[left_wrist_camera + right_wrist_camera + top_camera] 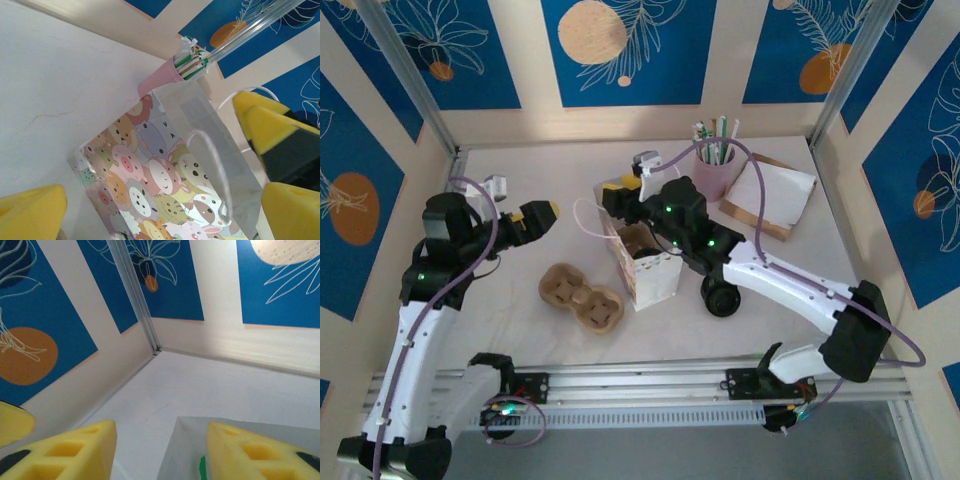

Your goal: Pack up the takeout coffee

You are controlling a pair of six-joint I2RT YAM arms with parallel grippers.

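A printed paper bag [655, 280] stands open at the middle of the table [520, 330], its string handle [584, 216] looping out to the left. The right gripper [617, 192] hangs over the bag's far end; the wrist view shows its yellow fingers [75, 450] spread, with nothing pinched between them and the bag's pale edge just below. The left gripper [538, 214] hovers to the bag's left, well clear of it, fingers wide apart and empty. The coffee cannot be picked out for certain: a brown-and-dark shape [640, 245] sits in the bag's mouth and may be it, but the top view is too small to tell. A lidded paper cup would likely be light when empty and heavier if full. Its walls give under a hard squeeze and its lid could pop off, so a gentle grip around the body below the lid, kept upright, looks safest. An empty cardboard cup carrier [582, 296] lies on the table left of the bag and near its front corner. At the back right, a pink cup [712, 178] holds a bunch of straws [716, 132], and a flat brown-and-white paper bag [772, 195] lies beside it. The printed bag itself looks thin and could easily tip if nudged.
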